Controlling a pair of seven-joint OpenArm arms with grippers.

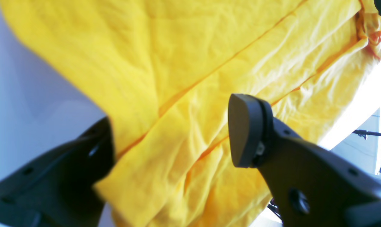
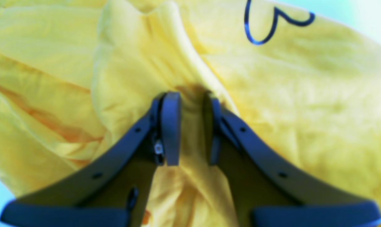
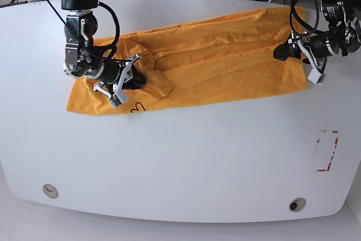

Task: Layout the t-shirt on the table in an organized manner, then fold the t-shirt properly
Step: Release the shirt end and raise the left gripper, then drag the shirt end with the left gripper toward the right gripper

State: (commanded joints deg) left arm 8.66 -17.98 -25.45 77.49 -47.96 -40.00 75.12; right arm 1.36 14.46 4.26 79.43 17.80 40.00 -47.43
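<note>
Left wrist view: the left claw (image 1: 171, 135) is spread wide over the t-shirt (image 1: 190, 78), gripping nothing. The cloth looks light, floppy and creased.

Right wrist view: the right claw (image 2: 192, 126) is pinched on a bunched ridge of fabric.

Base view: the shirt lies stretched across the far side of the worktop (image 3: 186, 162). I'd grab hems or corners.

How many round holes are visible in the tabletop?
2: one hole near the front left edge of the table, another hole near the front right. The t-shirt might hide others.
</note>
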